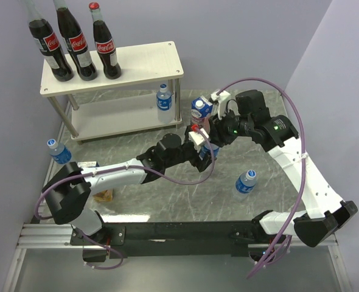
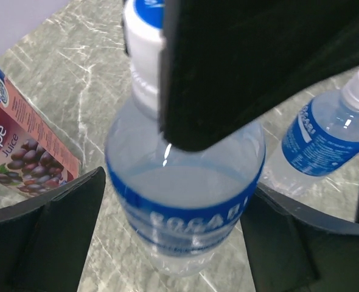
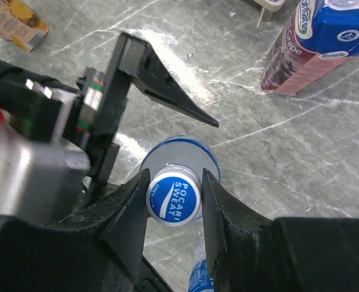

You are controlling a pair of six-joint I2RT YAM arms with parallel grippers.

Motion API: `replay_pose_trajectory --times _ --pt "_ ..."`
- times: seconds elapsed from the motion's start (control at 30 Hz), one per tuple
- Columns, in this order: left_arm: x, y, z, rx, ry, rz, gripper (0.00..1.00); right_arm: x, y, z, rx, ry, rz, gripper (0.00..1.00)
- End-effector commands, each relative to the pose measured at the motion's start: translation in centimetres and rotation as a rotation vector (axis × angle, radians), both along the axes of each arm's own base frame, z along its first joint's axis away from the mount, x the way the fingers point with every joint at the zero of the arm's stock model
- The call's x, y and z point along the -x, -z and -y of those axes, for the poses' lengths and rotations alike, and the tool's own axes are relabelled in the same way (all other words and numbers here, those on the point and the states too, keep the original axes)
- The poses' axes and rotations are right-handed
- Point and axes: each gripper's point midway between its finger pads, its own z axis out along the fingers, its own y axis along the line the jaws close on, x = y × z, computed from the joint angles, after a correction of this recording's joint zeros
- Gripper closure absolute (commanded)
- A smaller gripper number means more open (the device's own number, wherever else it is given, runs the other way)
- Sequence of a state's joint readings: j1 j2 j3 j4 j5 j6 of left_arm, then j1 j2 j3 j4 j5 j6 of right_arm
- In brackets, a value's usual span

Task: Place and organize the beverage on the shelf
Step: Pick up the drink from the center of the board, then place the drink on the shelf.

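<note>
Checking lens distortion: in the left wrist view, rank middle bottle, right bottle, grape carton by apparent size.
1. Middle bottle, inflated by nearness.
2-3. Right bottle and grape carton: alike; carton cropped, unranked.

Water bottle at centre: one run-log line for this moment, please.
water bottle: upright | right fingers: pinch cap | left fingers: flank body, contact unclear

A robotics lab test cell is being shown, not a home or shop: a marble-patterned table [image 1: 167, 201] is being boxed in by plain pale walls [image 1: 246, 36]. A left arm [image 1: 115, 173] and right arm [image 1: 316, 185] are being carried on a metal rail [image 1: 45, 234], purple cables [image 1: 252, 79] are being left trailing, and a small shelf [image 1: 149, 61] is being staged with cola bottles [image 1: 76, 42].
</note>
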State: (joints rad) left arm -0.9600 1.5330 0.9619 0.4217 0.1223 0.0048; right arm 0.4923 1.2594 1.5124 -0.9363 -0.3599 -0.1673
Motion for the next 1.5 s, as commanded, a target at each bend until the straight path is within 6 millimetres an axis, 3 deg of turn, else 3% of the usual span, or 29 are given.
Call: replay_pose_trajectory --times 0.0,0.07,0.1,0.17,0.2,0.23,0.33,0.37,0.43,0.5,0.63,0.67,0.73,0.77,0.83,0.87,0.9,1.07,1.43,1.47 --pt "-1.3 -2.9 1.2 0.054 -0.039 0.078 0.11 -0.8 -5.5 -1.6 -0.135 -0.024 0.153 1.00" --pt "-1.2 -2.7 1.5 0.044 -0.029 0.075 0.28 -0.9 -5.3 -1.6 -0.134 -0.020 0.151 1.00" --pt "-0.9 -2.8 1.8 0.047 -0.010 0.075 0.54 -0.9 -5.0 -1.6 -0.130 -0.019 0.146 1.00" --pt "-0.7 -3.6 1.8 0.069 0.001 0.085 0.89 -1.0 -4.8 -1.7 -0.132 -0.018 0.142 1.00" --pt "-0.6 -3.5 1.6 0.073 -0.003 0.084 1.00 -1.0 -4.6 -1.7 -0.132 -0.021 0.135 1.00" --pt "-0.4 -4.3 1.4 0.099 -0.004 0.096 1.00 -0.9 -4.4 -1.9 -0.135 -0.031 0.126 1.00" --pt "-0.1 -4.0 0.4 0.116 -0.029 0.090 1.00 -0.5 -4.3 -2.1 -0.143 -0.055 0.122 0.58" --pt "0.1 -4.1 -0.3 0.131 -0.042 0.098 1.00 -0.5 -4.6 -2.1 -0.148 -0.054 0.133 0.41" --pt "0.2 -4.6 -1.3 0.150 -0.070 0.110 1.00 -0.7 -5.0 -1.7 -0.147 -0.029 0.161 0.31" --pt "0.4 -3.7 -2.1 0.160 -0.092 0.075 1.00 -1.1 -5.6 -1.3 -0.151 -0.006 0.192 0.22" --pt "0.3 -3.2 -3.9 0.164 -0.159 0.064 1.00 -1.9 -7.2 0.6 -0.182 0.051 0.238 0.17" --pt "0.1 -2.5 -4.5 0.158 -0.179 0.055 1.00 -2.6 -7.1 1.9 -0.201 0.081 0.233 0.17" --pt "-0.3 -3.0 -5.7 0.185 -0.225 0.057 1.00 -3.3 -7.3 3.5 -0.227 0.113 0.252 0.17" --pt "-0.9 -2.4 -6.8 0.184 -0.272 0.051 1.00 -3.6 -6.0 4.0 -0.233 0.121 0.226 0.17" --pt "-1.6 -3.1 -8.2 0.222 -0.325 0.043 1.00 -4.9 -5.6 6.2 -0.251 0.181 0.265 0.17" --pt "-2.6 -2.8 -9.5 0.226 -0.377 0.038 1.00 -5.1 -3.6 6.7 -0.249 0.191 0.232 0.17" --pt "-3.0 -3.1 -10.2 0.239 -0.399 0.033 1.00 -5.3 -3.0 7.3 -0.265 0.202 0.228 0.17" --pt "-6.3 -4.1 -14.4 0.296 -0.527 0.008 1.00 -5.4 -0.1 7.9 -0.254 0.209 0.231 0.17" --pt "-11.3 -6.4 -20.1 0.333 -0.673 0.070 1.00 -4.8 1.4 8.1 -0.296 0.164 0.222 0.19" --pt "-11.8 -6.6 -20.7 0.334 -0.687 0.076 1.00 -5.0 1.6 8.8 -0.299 0.182 0.216 0.19"
